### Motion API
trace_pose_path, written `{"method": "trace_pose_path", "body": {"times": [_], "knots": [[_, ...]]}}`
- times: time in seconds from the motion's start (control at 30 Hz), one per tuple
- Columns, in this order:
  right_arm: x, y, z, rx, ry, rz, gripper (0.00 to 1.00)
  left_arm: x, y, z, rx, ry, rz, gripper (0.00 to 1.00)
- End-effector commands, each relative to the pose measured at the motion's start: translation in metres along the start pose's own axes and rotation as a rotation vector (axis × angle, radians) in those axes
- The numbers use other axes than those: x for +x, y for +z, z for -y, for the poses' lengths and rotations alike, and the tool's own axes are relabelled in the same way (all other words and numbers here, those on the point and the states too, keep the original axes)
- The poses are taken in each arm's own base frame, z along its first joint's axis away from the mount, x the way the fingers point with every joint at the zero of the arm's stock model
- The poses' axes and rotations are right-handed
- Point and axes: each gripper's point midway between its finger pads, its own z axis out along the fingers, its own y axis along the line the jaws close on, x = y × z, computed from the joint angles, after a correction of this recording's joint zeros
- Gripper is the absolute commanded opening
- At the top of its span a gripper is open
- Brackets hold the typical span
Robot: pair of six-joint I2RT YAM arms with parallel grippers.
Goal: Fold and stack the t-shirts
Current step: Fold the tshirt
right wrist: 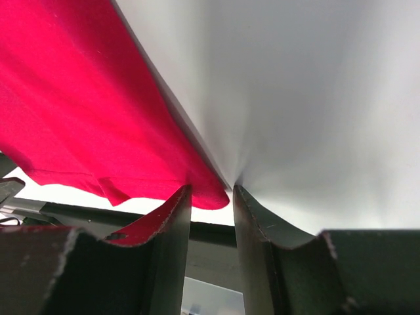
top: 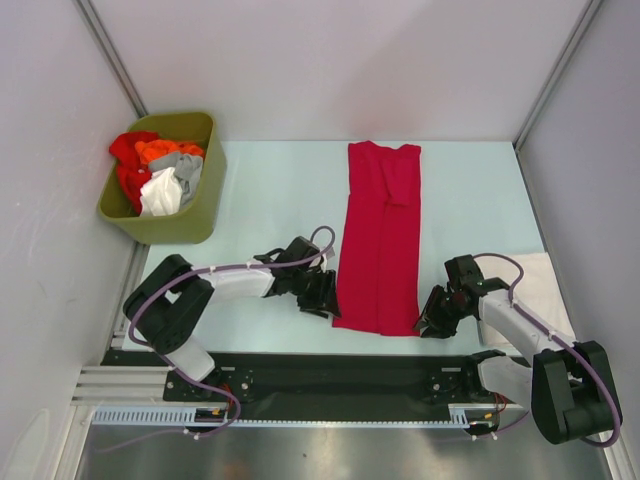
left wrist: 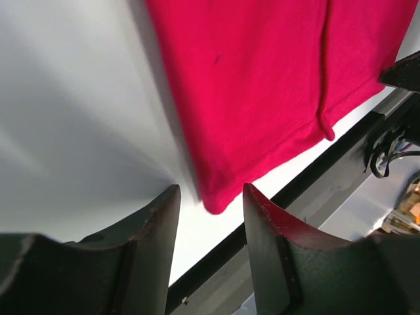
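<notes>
A crimson-red t-shirt (top: 380, 235) lies on the table as a long narrow strip running from the back to the near edge. My left gripper (top: 325, 298) is open, low at the shirt's near left corner (left wrist: 213, 200), which sits just beyond the fingertips. My right gripper (top: 430, 322) is open at the near right corner (right wrist: 213, 195), whose tip lies between the fingertips. An off-white folded shirt (top: 545, 290) lies at the right edge, partly under the right arm. Red, orange, grey and white shirts (top: 158, 172) are piled in the bin.
An olive-green bin (top: 165, 215) stands at the back left of the table. The black mounting rail (top: 340, 370) runs along the table's near edge just on the near side of both grippers. White walls close in the table on three sides.
</notes>
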Motion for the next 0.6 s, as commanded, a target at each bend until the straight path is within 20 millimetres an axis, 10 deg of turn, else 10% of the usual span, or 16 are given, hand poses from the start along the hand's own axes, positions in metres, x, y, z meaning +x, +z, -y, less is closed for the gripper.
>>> {"method": "trace_pose_path", "body": {"times": [0.0,0.57], "knots": [[-0.006,0.002,0.005,0.029,-0.011,0.036,0.37,0.0,0.013,-0.008,-0.069,0.011,0.035,0.49],[-0.009,0.001,0.006,0.043,-0.005,0.058,0.34,0.024,0.019,-0.021,-0.093,-0.044,-0.044,0.4]]}}
